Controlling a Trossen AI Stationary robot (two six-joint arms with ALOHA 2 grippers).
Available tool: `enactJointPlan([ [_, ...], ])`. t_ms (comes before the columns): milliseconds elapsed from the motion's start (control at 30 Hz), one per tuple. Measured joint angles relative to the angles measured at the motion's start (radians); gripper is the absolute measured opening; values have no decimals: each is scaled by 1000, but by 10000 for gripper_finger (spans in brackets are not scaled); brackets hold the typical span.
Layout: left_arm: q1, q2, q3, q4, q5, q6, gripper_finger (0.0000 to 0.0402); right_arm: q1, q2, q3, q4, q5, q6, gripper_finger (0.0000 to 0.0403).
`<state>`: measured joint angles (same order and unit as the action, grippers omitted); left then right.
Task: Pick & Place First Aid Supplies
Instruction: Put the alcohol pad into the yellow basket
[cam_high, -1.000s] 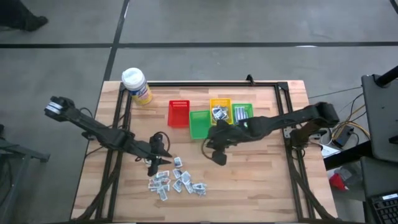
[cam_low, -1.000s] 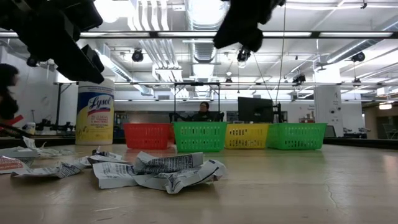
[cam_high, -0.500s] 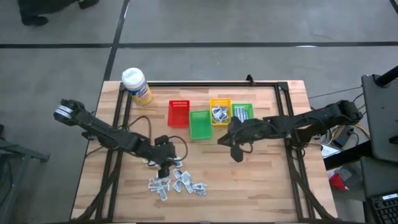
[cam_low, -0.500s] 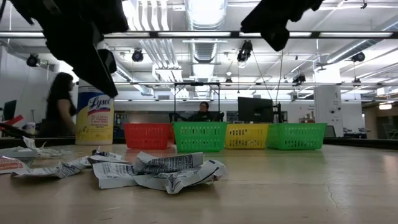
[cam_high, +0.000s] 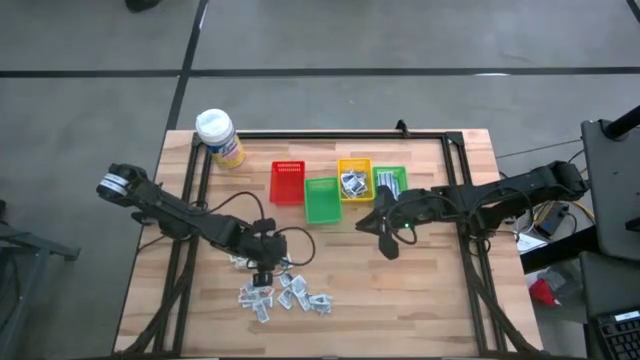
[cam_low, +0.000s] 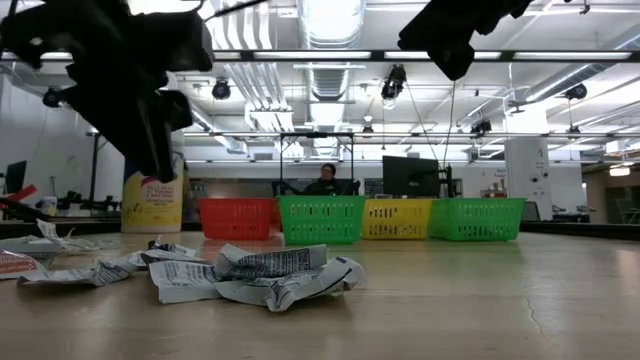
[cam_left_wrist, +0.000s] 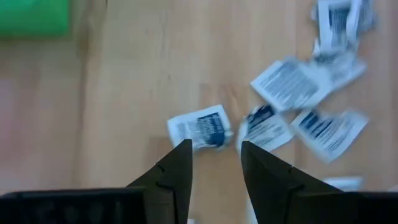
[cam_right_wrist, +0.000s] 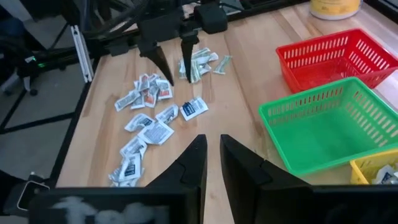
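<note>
Pale wood planks make up the tabletop (cam_high: 420, 300), and the left hand (cam_high: 264, 262) hangs just above the upper edge of the scattered first aid supplies (cam_high: 285, 292). Its two dark fingers (cam_left_wrist: 176, 173) stand parted by a moderate gap, tips pointing down, with nothing between them; in the left wrist view a small white packet with blue print (cam_left_wrist: 200, 128) lies just beyond the tips, not touched. The other packets lie loose in a flat heap near the front edge of the tabletop, left of centre, some overlapping.

The right hand (cam_high: 388, 240) hovers over bare wood just in front of the row of bins, well apart from the packets. Its fingers (cam_right_wrist: 193, 163) are drawn close together, only a narrow slit between them, and they hold nothing.

Along the far half stand a red bin (cam_high: 288, 182), a green bin (cam_high: 320, 200), a yellow bin (cam_high: 354, 178) with a few packets inside, and a second green bin (cam_high: 390, 180) that also holds some. A yellow bottle with a white cap (cam_high: 219, 138) stands at the far left corner. Open wood stretches across the whole right front part of the tabletop, and between the packet heap and the bins. Black frame rails run along both sides and the back edge.
</note>
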<state>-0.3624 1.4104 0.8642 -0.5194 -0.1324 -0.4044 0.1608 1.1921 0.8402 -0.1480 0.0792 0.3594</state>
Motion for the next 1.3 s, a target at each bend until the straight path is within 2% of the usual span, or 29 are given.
enactJointPlan([
  [233,40,0,0,4,71,-602,131,0,0,0,-2,0,-13,44],
  [467,56,17,0,13,67,-953,131,0,0,0,-2,0,-23,45],
  [1033,64,128,0,30,72,-1240,131,1,0,0,-4,0,-46,45],
  [1300,69,179,0,33,80,-1272,131,1,0,0,-4,0,-49,45],
])
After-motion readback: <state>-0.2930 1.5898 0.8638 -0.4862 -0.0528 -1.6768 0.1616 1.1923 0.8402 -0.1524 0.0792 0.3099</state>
